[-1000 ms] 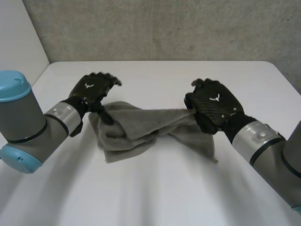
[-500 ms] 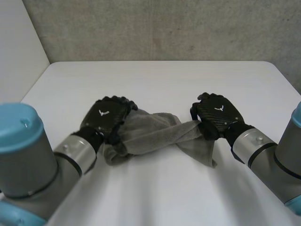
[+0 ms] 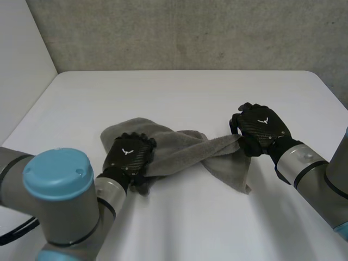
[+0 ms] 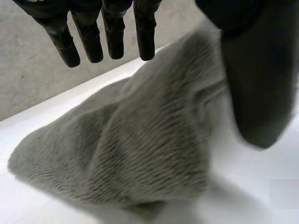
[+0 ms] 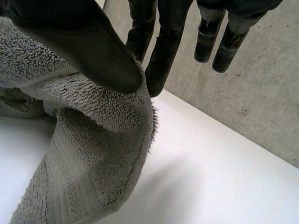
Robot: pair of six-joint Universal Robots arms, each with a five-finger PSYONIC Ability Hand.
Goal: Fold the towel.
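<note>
Well, nearest to me is the left arm, its light-blue cap (image 3: 57, 174) just short of the towel's left end. The left hand (image 3: 128, 159) at the end of that arm is open, palm down, just above the near left part of the grey towel (image 3: 179, 152). From its wrist camera the cloth heaps up under the palm. This hand does not grip the towel.

The towel lies bunched on the white counter (image 3: 179, 92), not flat. A rounded lobe of it spreads out on the counter just past the left hand. From there the cloth narrows toward a gathered waist at the towel's middle. On the right of that waist a flap fans out toward the near side, and its corner rests on the counter.

At the towel's right end the right hand (image 3: 260, 129) is clamped on the cloth. The thumb (image 5: 93, 51) presses the hemmed edge against the fingers (image 5: 163, 46), and the towel hangs off them in a fold. That end looks raised a little, and the strip between the waist and the hand is drawn fairly straight.

Beyond the towel the counter runs on to a rough grey concrete wall (image 3: 179, 32).
</note>
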